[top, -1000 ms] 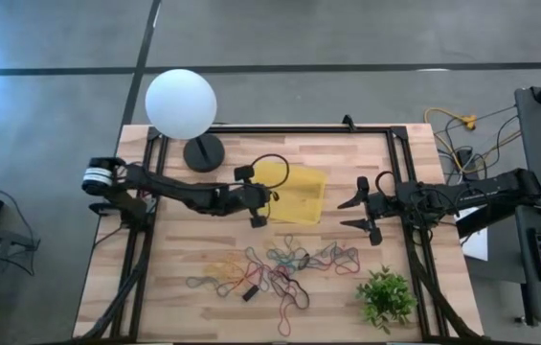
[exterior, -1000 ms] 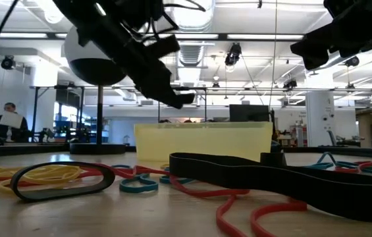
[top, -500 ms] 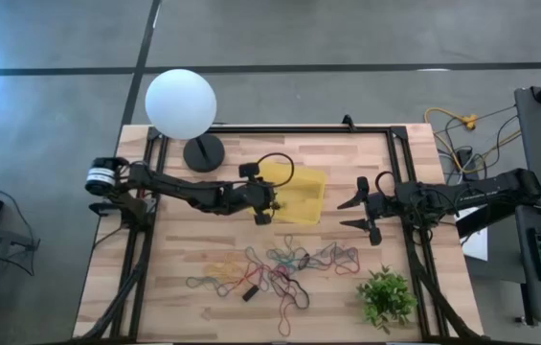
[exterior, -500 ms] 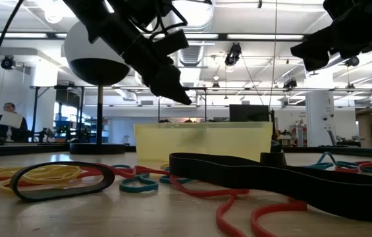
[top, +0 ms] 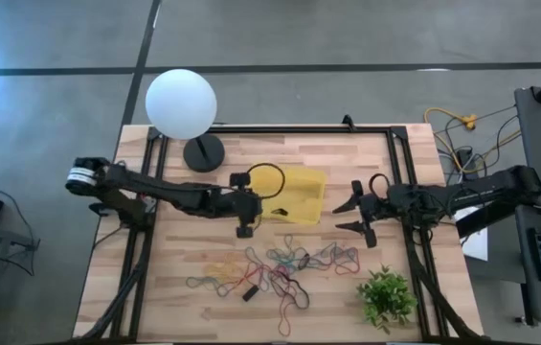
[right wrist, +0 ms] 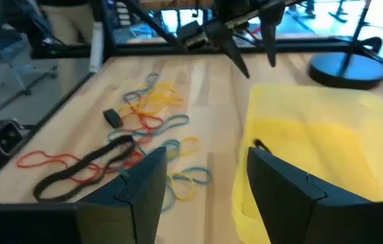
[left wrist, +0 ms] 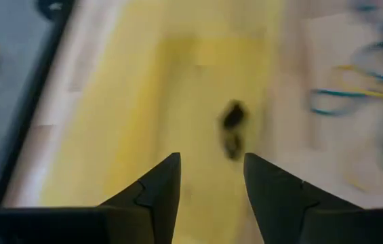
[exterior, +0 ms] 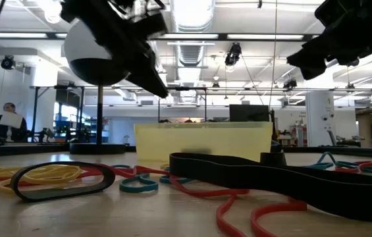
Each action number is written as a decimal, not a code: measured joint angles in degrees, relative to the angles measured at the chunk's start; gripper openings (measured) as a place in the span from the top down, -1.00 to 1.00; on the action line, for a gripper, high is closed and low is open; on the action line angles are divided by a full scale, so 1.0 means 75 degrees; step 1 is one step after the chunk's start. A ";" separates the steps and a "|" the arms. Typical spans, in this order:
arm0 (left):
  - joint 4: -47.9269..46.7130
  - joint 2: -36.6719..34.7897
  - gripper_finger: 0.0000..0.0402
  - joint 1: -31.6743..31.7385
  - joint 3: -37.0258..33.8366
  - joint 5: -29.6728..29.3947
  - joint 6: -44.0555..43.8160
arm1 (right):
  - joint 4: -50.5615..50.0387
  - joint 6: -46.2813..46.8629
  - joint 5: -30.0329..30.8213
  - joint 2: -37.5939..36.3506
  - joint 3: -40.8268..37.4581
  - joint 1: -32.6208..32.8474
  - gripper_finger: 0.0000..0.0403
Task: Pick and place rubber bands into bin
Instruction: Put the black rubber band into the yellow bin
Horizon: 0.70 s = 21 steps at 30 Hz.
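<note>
Your left gripper (top: 243, 230) has its jaws spread apart with nothing between them; in its wrist view the two dark fingers (left wrist: 157, 190) frame open air above the yellow bin (left wrist: 144, 108). It hangs off the surface at the bin's near-left corner, over the bin's left edge. A small dark piece (left wrist: 232, 120) lies on the bin floor, too blurred there to name; from above it reads as a short dark mark (top: 281, 211) inside the bin (top: 299, 196).

Your right gripper (top: 355, 216) is also parted and empty, raised off the surface just to the right of the bin and pointing toward it. Its wrist view shows the bin (right wrist: 327, 135) close ahead with a thin dark loop (right wrist: 262, 145) at its near edge.

The rubber bands (top: 280, 268) lie in a loose tangle of red, blue, yellow and black on the wooden surface (top: 174, 259), in front of the bin and apart from it. A small black block (top: 249, 293) sits among them.

The white globe lamp (top: 181, 103) stands at the back left, the green plant (top: 386, 295) at the front right.
</note>
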 joint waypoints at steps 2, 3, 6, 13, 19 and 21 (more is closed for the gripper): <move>0.0057 -0.0369 0.27 -0.0247 -0.0243 0.0401 -0.0108 | 0.0398 -0.0057 -0.0453 0.0483 0.0022 0.0017 0.05; 0.0023 -0.0538 0.27 -0.0377 -0.0369 0.0528 -0.0179 | 0.0604 -0.0057 -0.0674 0.0787 0.0102 0.0028 0.05; 0.0112 -0.1038 0.27 -0.0758 -0.0757 0.0626 -0.0399 | 0.0692 -0.0059 -0.1180 0.1629 0.0492 0.0028 0.05; 0.0478 -0.1902 0.27 -0.1276 -0.1645 0.0580 -0.1203 | 0.0115 -0.0031 -0.1959 0.3664 0.1869 0.0259 0.05; 0.1010 -0.2341 0.27 -0.1423 -0.2494 0.0414 -0.1579 | -0.1085 -0.0037 -0.1938 0.5363 0.3287 0.0910 0.05; 0.1358 -0.2393 0.27 -0.1429 -0.2727 0.0368 -0.1587 | -0.1539 0.0038 -0.1903 0.5763 0.3613 0.1132 0.05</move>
